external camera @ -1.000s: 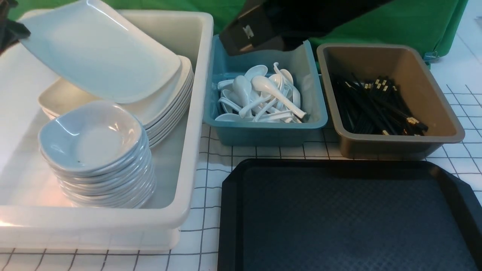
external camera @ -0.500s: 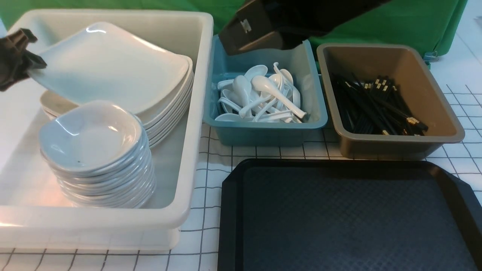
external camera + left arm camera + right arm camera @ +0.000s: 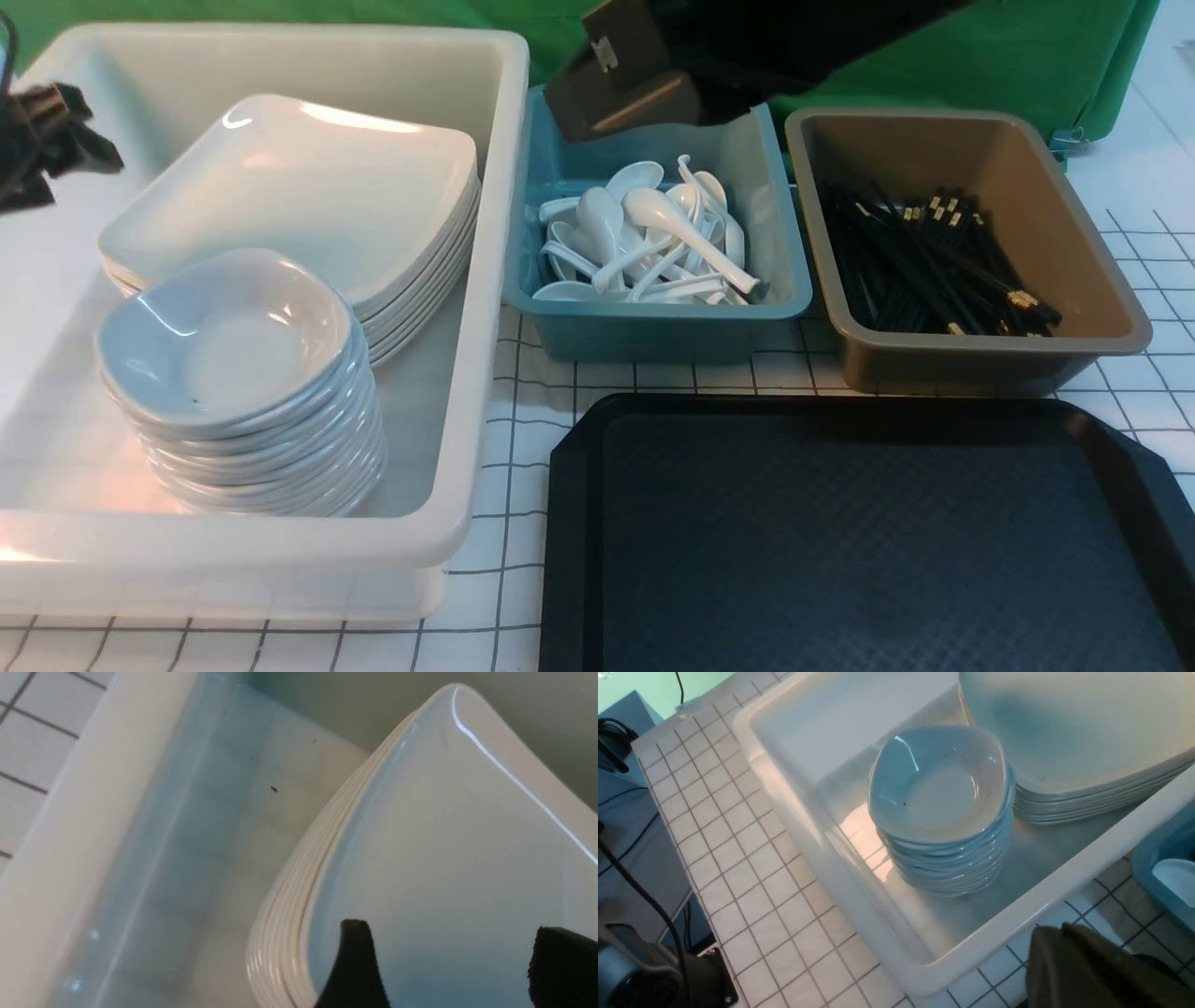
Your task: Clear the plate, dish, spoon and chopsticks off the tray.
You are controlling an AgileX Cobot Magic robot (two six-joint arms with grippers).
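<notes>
Three tubs present: one white tub (image 3: 485, 280), one teal tub (image 3: 653, 322), one brown tub (image 3: 980, 359); one black tray (image 3: 579, 523); two stacks of white crockery; spoons and chopsticks uncountable.

Your left gripper (image 3: 51, 140) hangs at far left with its jaws spread apart and nothing between them, while your right gripper (image 3: 1092, 970) sits raised, pinched closed and empty.

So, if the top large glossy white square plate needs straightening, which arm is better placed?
Left, probably: the left gripper hangs open directly over that plate in the white plastic tub, while the shut right gripper is farther off, above the teal tub.
</notes>
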